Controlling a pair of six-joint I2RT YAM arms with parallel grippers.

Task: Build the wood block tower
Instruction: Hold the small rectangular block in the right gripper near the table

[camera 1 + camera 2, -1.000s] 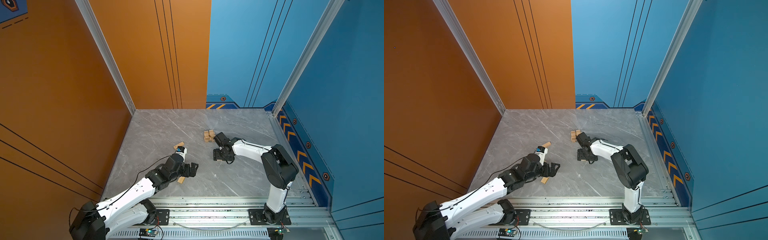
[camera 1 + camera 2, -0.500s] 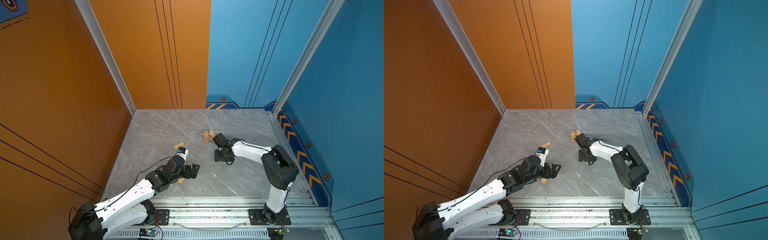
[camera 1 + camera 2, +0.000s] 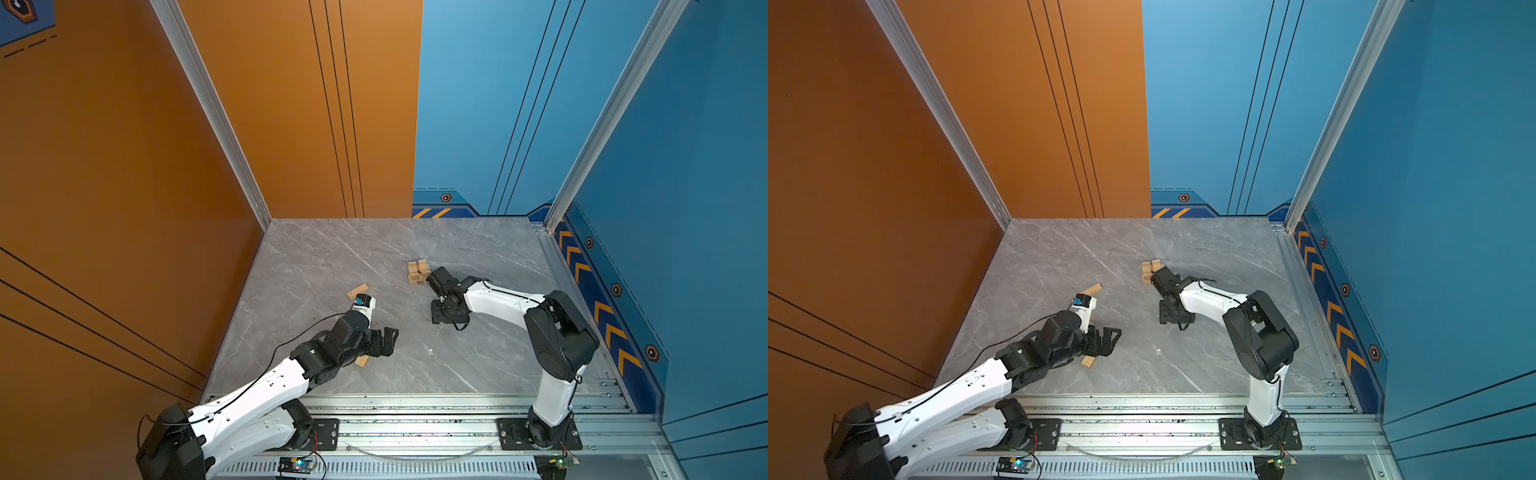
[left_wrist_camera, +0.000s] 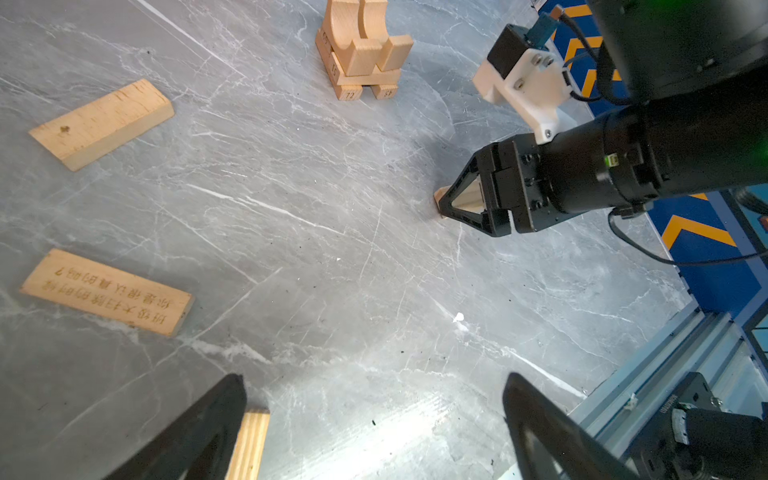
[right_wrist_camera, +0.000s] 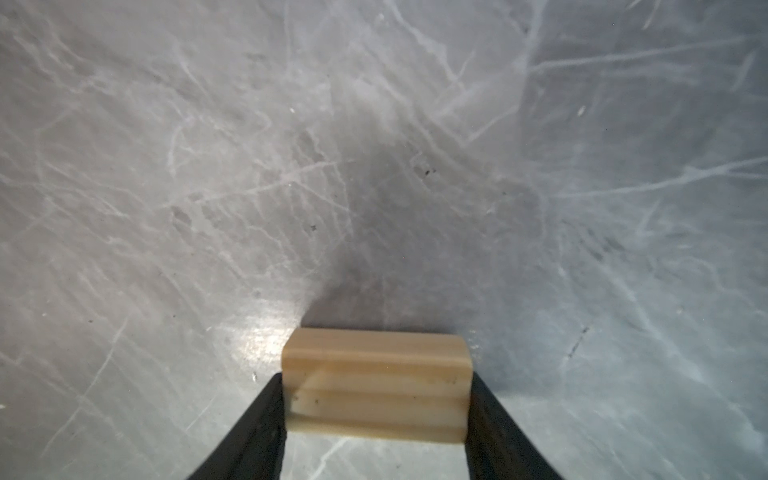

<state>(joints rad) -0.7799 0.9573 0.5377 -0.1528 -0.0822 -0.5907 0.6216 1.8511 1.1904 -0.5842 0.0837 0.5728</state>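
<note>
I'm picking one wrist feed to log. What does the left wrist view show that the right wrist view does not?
Only left wrist: the tower, a plain flat block, an engraved block, and the open left end effector. Only right wrist: the grooves along the held block, close up. Both: the right end effector shut on that block, and the grey table.
</note>
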